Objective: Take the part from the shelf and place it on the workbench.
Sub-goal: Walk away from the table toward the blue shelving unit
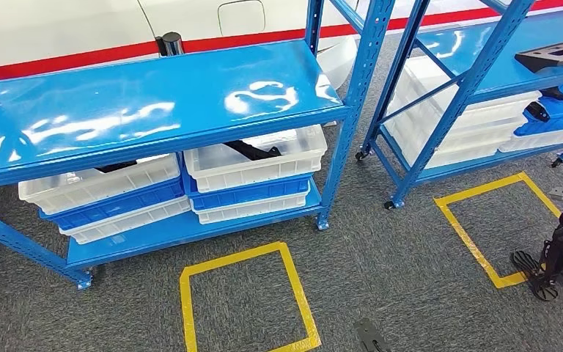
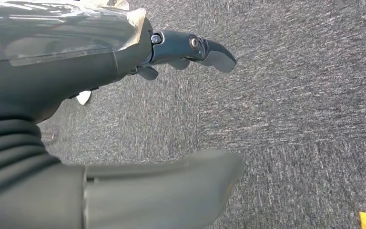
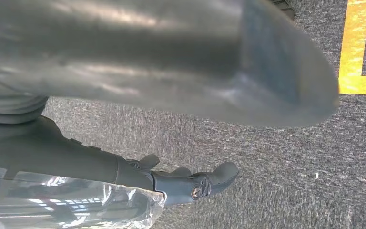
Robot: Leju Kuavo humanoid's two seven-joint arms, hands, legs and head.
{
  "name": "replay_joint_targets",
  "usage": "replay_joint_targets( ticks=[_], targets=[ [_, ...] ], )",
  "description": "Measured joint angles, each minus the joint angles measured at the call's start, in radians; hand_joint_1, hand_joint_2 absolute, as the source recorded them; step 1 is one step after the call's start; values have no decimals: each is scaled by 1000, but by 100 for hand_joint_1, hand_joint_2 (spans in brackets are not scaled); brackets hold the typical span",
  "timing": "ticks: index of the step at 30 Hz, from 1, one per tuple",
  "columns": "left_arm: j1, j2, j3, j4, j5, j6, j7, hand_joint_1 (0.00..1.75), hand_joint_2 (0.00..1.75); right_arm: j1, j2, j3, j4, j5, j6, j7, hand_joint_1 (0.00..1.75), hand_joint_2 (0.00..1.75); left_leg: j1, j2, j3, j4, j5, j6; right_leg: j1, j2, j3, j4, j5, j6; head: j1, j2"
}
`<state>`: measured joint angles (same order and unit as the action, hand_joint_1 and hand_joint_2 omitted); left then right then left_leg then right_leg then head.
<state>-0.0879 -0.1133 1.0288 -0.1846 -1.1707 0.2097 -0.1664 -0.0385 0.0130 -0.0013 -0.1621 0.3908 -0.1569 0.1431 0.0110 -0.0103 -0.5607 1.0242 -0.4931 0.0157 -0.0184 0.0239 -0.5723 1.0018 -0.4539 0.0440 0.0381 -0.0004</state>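
This looks like a workshop or small parts warehouse. Two blue steel shelving racks [image 1: 154, 103] fill the upper half of the head view, the right one [image 1: 484, 66] standing on small castors. Their lower levels carry stacked white and blue plastic bins [image 1: 253, 172], some with dark parts inside. The floor is grey carpet [image 1: 381, 264] marked with yellow tape squares [image 1: 245, 301] at lower centre and right. The side of a white vehicle with a red stripe [image 1: 81, 59] runs along the top.

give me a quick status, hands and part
Left hand and right hand open, hanging over carpet. Black part in white bin on lower shelf, untouched. Nothing blocking the bin.
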Motion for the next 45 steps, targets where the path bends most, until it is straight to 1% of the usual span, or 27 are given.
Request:
replay_joint_targets(
  ticks=[2, 4, 6, 8, 9, 10, 11, 13, 14, 15, 18, 20, 22, 24, 25, 26, 28, 30, 32, 34, 36, 38, 40, 41, 42, 44, 45],
  targets=[
    [0, 0, 0, 0, -1, 0, 0, 0, 0, 0, 1, 0, 0, 1, 0, 0, 0, 0, -4, 0, 0, 0, 0, 5, -3, 0, 0, -2, 2, 4, 0, 0],
    [-1, 0, 0, 0, -1, 0, 0, 0, 0, 0, 0, 0, 0, 1, -1, 1, 0, 0, 0, 2, 6, -13, 9, 16, -3, -1, -4, 3, 0, 10, 0, 0],
    [-1, -1, 0, 0, -2, 1, 0, 0, 0, 0, 0, 0, 0, 1, -1, 1, 0, 87, 6, 7, 12, -28, 19, 27, -1, -7, -33, 62, -33, 8, 1, 0],
    [-1, -1, 0, 0, -2, 1, 0, 0, 0, 0, 0, 0, 0, 1, -1, 1, 0, 175, 7, 9, 12, -30, 21, 29, -3, -12, -93, 193, -91, 0, 2, 0],
    [-1, -1, 0, 0, -2, 1, 0, 0, 0, 1, -1, 1, 0, 1, -1, 1, 0, 175, 7, 8, 11, -30, 21, 29, -5, -12, -121, 254, -114, 1, 2, 0],
    [0, -1, 0, 0, -2, 1, 0, 0, 0, 2, -2, 1, 0, 1, -1, 1, 0, 175, 8, 5, 11, -30, 21, 27, -7, -12, -133, 286, -122, 6, 2, 0],
    [0, -2, 0, 0, -2, 1, 0, 0, 0, 3, -2, 1, 0, 2, -1, 1, 0, 175, 10, 0, 11, -29, 21, 25, -9, -12, -126, 278, -115, 14, 2, 0],
    [0, -3, 0, 0, -2, 1, 0, 0, 0, 4, -4, 1, 0, 3, -1, 1, 0, 175, 17, -14, 12, -26, 19, 13, -18, -7, -53, 149, -67, 38, 2, 0],
    [0, -2, 0, 0, -2, 1, 0, 0, 0, 4, -3, 1, 0, 3, -1, 0, 0, 175, 17, -22, 11, -22, 16, 4, -21, 2, -16, 81, -48, 44, 3, 0],
    [0, -2, 0, 0, -2, 1, 0, 0, 0, 3, -2, 1, 0, 3, -2, 0, 0, 175, 17, -28, 10, -19, 15, -5, -22, 7, 12, 32, -36, 43, 2, 0],
    [0, -1, 0, 0, -5, 3, 0, 0, 0, 4, 0, 0, 0, 2, -3, 0, 0, 175, 19, -44, 5, -22, 18, -28, -17, 2, 25, 12, -34, 17, 0, 0],
    [1, -1, 0, 0, -9, 3, 0, 0, 0, 4, 0, 0, 0, 1, -4, 1, 0, 175, 24, -32, -3, -4, 5, -36, -18, -9, 26, 10, -31, 0, -1, 0],
    [-1, -1, 0, 0, -12, 4, 0, 0, 0, 5, 0, 0, 0, 1, -6, 1, 0, 175, 25, -7, -46, 90, -49, -38, -15, -23, 27, 8, -31, -16, -2, 0],
    [0, -1, 0, 0, -12, 5, 0, 0, 0, 6, 0, 0, 0, 1, -7, 2, 0, 175, 23, 3, -114, 227, -110, -39, -6, -39, 26, 9, -34, -26, -3, 0],
    [1, -1, 0, 0, -13, 5, 0, 0, 0, 6, 0, 0, 0, 1, -7, 2, 0, 175, 22, 4, -136, 269, -120, -37, -1, -48, 27, 9, -35, -28, -3, 0],
    [2, -1, 0, 0, -13, 5, 0, 0, 0, 6, 1, 0, 0, 1, -7, 2, 0, 175, 21, 5, -140, 274, -110, -34, 3, -57, 28, 9, -36, -29, -3, 0],
    [2, 0, 0, 0, -13, 5, 0, 0, 0, 5, 1, 0, 0, -1, -7, 3, 0, 175, 14, 22, -88, 171, -46, -18, 8, -73, 34, 9, -39, -32, -3, 0],
    [0, 1, 0, 0, -13, 5, 0, 0, 0, 5, 2, 0, 0, -2, -8, 2, 0, 175, 0, 61, -26, 47, 1, -1, 17, -90, 39, 10, -43, -31, -3, 0],
    [-2, 1, 0, 0, -13, 5, 0, 0, 0, 5, 3, -1, 0, -1, -9, 2, 0, 175, -11, 75, -11, 5, 7, 8, 22, -107, 40, 10, -46, -25, -2, 0],
    [-1, 1, 0, 0, -14, 6, 0, 0, 0, 4, 4, -1, 0, 0, -10, 2, 0, 175, -12, 53, -13, -3, 15, 14, 21, -117, 40, 11, -49, -15, -3, 0],
    [-1, 1, 0, 0, -14, 6, 0, 0, 0, 3, 4, 0, -1, 1, -11, 2, 0, 87, -7, 34, -10, -13, 25, 25, 17, -86, 24, 49, -72, -9, -2, 0],
    [-3, 0, 0, 0, -14, 7, 0, 0, 0, 5, 4, 0, -1, 2, -11, 1, 0, 0, -3, 15, -10, -17, 31, 31, 13, -42, -29, 164, -124, -11, 0, 0],
    [-3, 0, 0, 0, -14, 8, 0, 0, 0, 8, 1, 0, 0, 3, -14, 1, 0, 0, -3, -2, -12, -17, 32, 32, 10, -29, -88, 283, -163, -7, 0, 0],
    [-1, -1, 0, 0, -14, 8, 0, 0, 0, 9, 0, 0, 0, 4, -17, 1, 0, 0, -2, -10, -11, -16, 32, 32, 8, -28, -98, 296, -159, 1, 0, 0],
    [0, -2, 0, 0, -14, 8, 0, 0, 0, 9, -1, 0, 0, 4, -19, 1, 0, 0, -1, -16, -10, -16, 31, 31, 5, -28, -88, 267, -139, 12, 0, 0],
    [0, -2, 0, 0, -14, 7, 0, 0, 0, 7, -2, 0, 0, 4, -22, 4, 0, 0, 1, -25, -6, -14, 28, 24, -4, -27, -28, 128, -78, 34, 0, 0],
    [0, -2, 0, 0, -14, 7, 0, 0, 44, 6, -2, 0, 0, 4, -22, 8, 0, 0, -1, -29, -5, -12, 25, 19, -6, -25, -1, 66, -55, 36, 0, 0]
  ],
)
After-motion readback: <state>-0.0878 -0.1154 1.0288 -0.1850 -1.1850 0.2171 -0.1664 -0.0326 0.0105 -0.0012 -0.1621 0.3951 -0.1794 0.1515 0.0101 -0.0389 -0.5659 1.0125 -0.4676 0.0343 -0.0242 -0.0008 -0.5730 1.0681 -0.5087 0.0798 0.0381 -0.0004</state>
